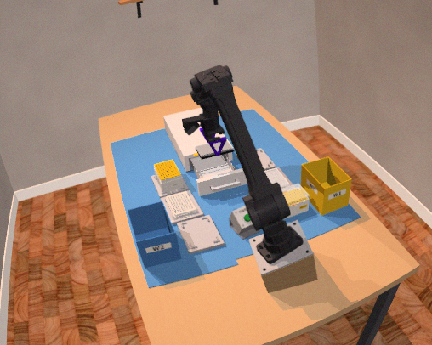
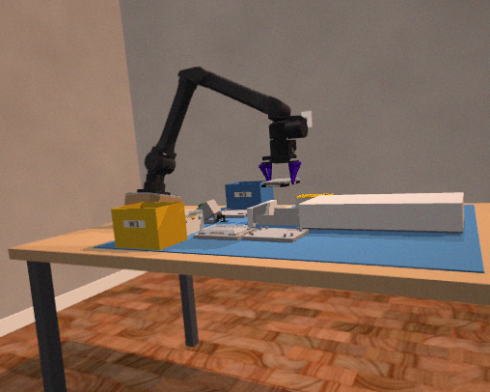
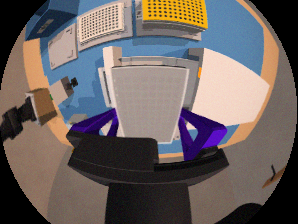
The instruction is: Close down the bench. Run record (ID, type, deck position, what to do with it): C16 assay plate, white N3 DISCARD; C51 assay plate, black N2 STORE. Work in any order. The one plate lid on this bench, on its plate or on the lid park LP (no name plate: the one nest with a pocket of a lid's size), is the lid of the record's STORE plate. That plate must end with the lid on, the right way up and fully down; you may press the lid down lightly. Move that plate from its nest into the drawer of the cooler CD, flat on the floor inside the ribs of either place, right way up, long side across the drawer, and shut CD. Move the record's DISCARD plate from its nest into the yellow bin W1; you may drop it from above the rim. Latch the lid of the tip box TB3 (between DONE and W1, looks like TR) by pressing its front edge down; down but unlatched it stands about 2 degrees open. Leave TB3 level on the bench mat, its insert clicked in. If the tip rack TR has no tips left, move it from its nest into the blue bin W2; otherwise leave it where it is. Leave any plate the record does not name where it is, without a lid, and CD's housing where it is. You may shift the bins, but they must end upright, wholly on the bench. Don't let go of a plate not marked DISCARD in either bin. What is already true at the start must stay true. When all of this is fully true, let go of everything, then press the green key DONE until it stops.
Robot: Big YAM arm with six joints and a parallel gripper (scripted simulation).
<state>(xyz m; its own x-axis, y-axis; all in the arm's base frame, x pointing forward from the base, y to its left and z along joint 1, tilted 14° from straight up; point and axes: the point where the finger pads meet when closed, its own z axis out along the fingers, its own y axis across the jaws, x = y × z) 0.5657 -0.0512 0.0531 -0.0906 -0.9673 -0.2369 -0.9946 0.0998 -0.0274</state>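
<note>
My gripper [image 1: 214, 149] [image 2: 281, 182] [image 3: 148, 110] is shut on a black plate with a clear lid [image 2: 280, 182] [image 3: 150, 100], held level above the open drawer [image 1: 221, 183] [image 2: 261, 213] of the white cooler [image 1: 179, 127] [image 2: 380, 212] [image 3: 227, 90]. A white plate [image 1: 179, 205] [image 3: 101, 24] sits in a left nest; another pale plate [image 1: 276, 177] [image 2: 223, 230] sits in a right nest. Nest name plates are unreadable. The yellow rack [image 1: 167, 169] [image 3: 175, 12] shows dark holes and no visible tips. The tip box [image 1: 296, 197] has its lid down; its latch cannot be judged. The green key [image 1: 247, 217] stands beside the arm.
The yellow bin [image 1: 336, 200] [image 2: 149, 227] stands upright at the right, the blue bin [image 1: 156, 252] [image 2: 249, 197] at the left. Bare nests lie beside the blue bin [image 1: 200, 234] [image 3: 62, 47] and right of the drawer [image 2: 275, 235]. The drawer's raised front faces the arm base.
</note>
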